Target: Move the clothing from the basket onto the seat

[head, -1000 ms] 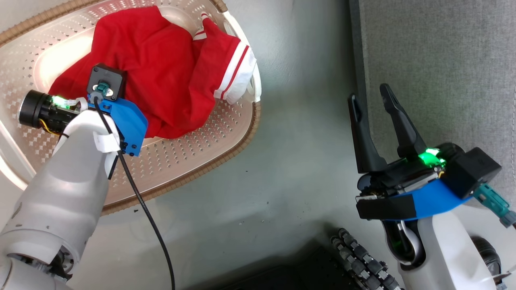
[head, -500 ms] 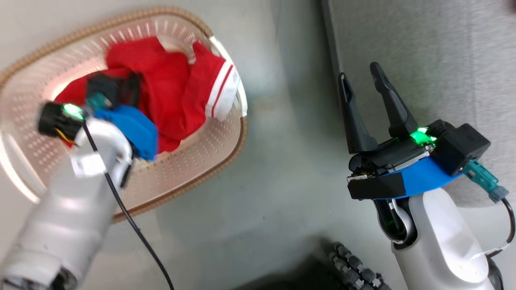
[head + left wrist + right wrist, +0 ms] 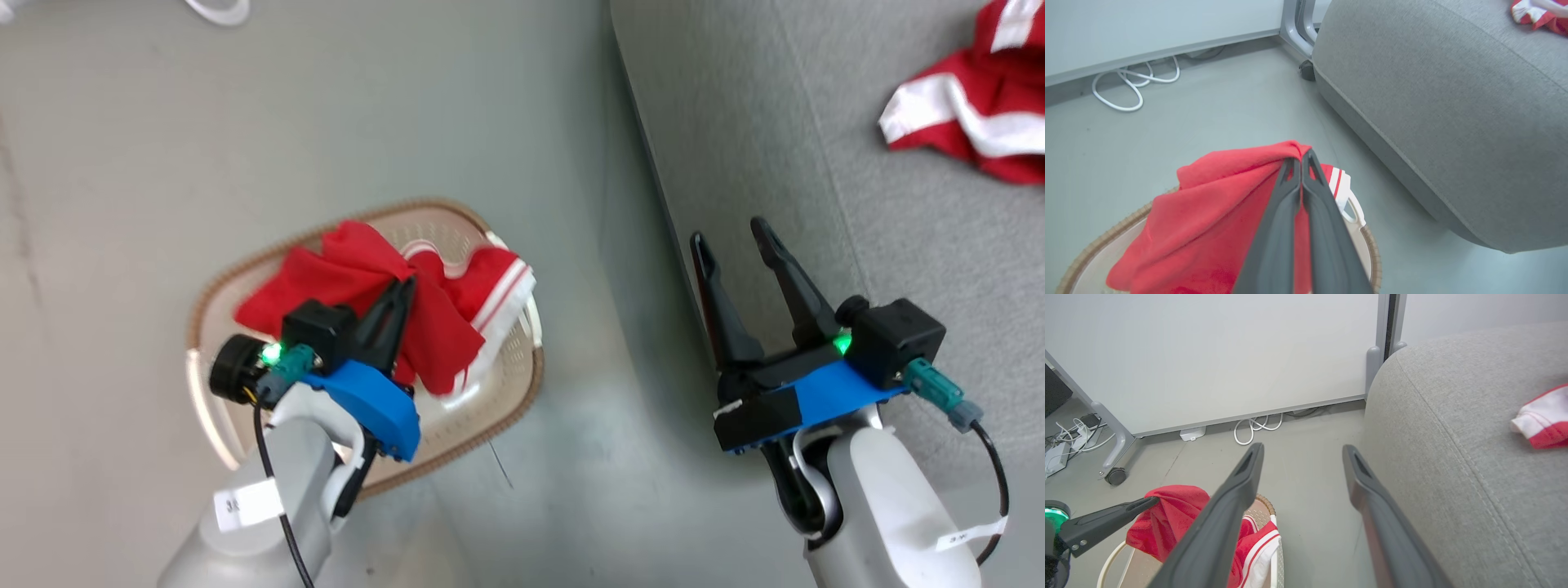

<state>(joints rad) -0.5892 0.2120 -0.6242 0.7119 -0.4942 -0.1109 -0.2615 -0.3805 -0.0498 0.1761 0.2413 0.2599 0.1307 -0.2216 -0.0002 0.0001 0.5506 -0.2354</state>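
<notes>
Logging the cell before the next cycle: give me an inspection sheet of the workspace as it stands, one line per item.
Surface: smooth grey floor, carrying the basket.
Job's things: basket on the floor beside the seat; red garment pulled up from it, part hanging inside; second red garment lying on the seat.
Clutter: small white block on the floor under the panel.
Grippers: left gripper shut on the red garment above the basket; right gripper open, empty, near the seat's edge.
Cables: white cable looped on the floor by the panel; black cable along the left forearm.
Surroundings: white panel on castor feet, beyond basket and seat.
</notes>
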